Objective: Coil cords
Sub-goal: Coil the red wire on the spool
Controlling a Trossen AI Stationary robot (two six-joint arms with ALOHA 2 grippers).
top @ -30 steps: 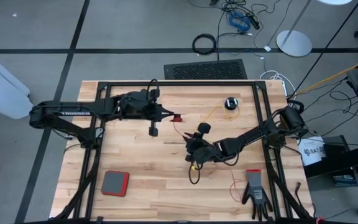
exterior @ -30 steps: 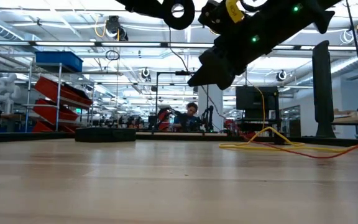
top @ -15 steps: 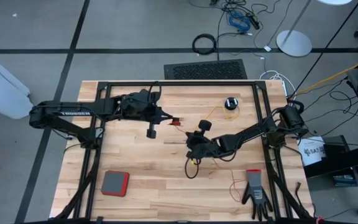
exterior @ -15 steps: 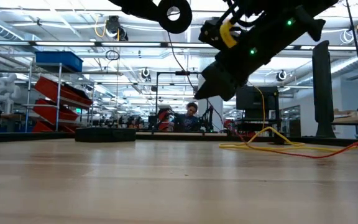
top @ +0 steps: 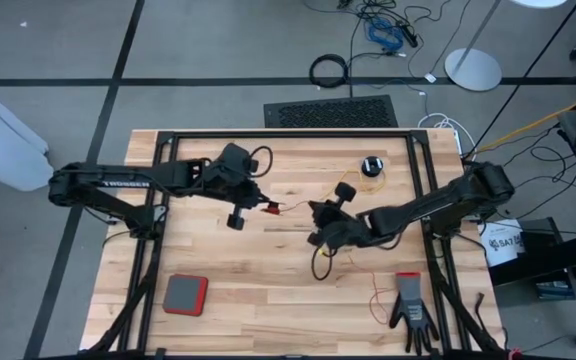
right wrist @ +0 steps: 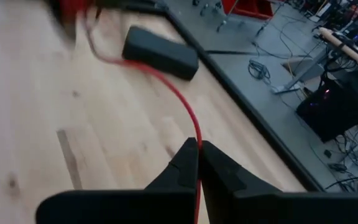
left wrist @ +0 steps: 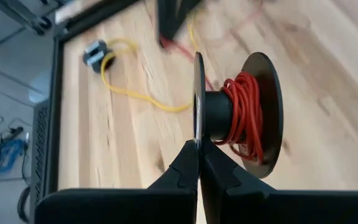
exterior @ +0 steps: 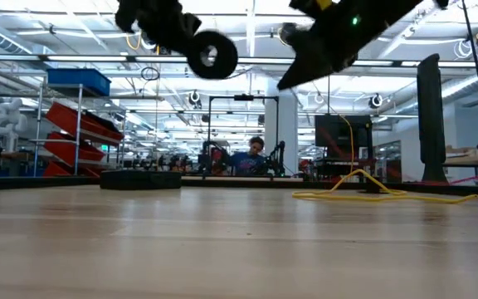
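Observation:
My left gripper [top: 264,206] is above the table's middle, shut on a small black reel [left wrist: 229,115] wound with reddish-orange cord [left wrist: 247,112]. The cord [top: 293,209] runs toward my right gripper [top: 318,235], which is shut on it just right of the middle. The yellow cord [top: 344,181] lies on the table and joins its own black reel [top: 371,165] at the far right. It also shows in the left wrist view [left wrist: 129,93] and the low view [exterior: 363,193]. My left gripper pinches the rim of one flange [left wrist: 197,134] of the reel between its two fingers. The reel's axis lies across the fingers, and the reel is lifted clear of the table. My right gripper pinches the reddish-orange cord [right wrist: 196,132] between its two fingertips, the fingers lying along it. The cord leaves the fingertips in a curve toward the reel, clear of the table.
A black glove [top: 411,305] lies at the near right beside a loose red wire [top: 378,298]. A grey pad with a red border [top: 185,293] lies at the near left. Black frame rails [top: 288,133] run around the table. A person [exterior: 247,158] sits far behind.
My left gripper has swung toward the table's near edge and come lower, carrying the reel. My right gripper has risen and gone a little toward the right and far edges, and has shut on the cord.

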